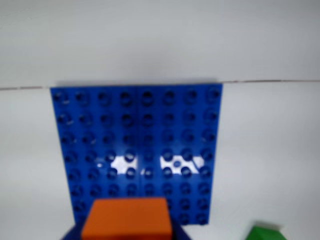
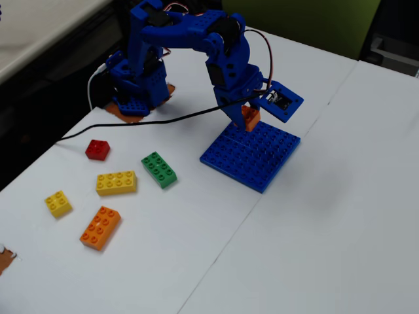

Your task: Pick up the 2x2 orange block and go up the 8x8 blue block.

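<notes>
Pinching the 2x2 orange block (image 2: 250, 118), the end effector (image 2: 247, 122) holds it over the near-arm edge of the 8x8 blue block (image 2: 251, 154), a flat studded glossy plate lying on the white surface (image 2: 314, 216).

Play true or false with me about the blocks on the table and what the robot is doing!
1. The gripper holds the 2x2 orange block. True.
2. That block is above the 8x8 blue block. True.
3. The red brick sits on the blue plate. False: it lies on the white table, far left of it in the fixed view.
4. The green brick is stacked on the yellow 2x4 brick. False: they lie side by side.
5. The longer orange brick lies untouched on the table. True.
</notes>
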### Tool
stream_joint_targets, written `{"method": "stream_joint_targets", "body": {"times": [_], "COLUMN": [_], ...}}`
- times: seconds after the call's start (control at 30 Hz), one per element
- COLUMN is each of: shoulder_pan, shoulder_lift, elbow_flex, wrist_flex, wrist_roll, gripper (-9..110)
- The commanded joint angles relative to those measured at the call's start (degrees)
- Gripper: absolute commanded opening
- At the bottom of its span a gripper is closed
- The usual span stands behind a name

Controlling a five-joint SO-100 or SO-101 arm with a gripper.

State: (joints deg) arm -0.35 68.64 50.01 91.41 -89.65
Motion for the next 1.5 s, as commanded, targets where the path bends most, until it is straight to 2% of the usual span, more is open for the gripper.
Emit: {"method": "stream_joint_targets", "body": {"times": [0.0,1.47], "shoulder_pan": [0.0,0.26], "shoulder_lift": [0.44,0.0], "elbow_flex": [-2.72,-2.72], "wrist_flex": [0.35,-0.53], "wrist_roll": [-0.35,-0.35], "gripper": [0,0]}}
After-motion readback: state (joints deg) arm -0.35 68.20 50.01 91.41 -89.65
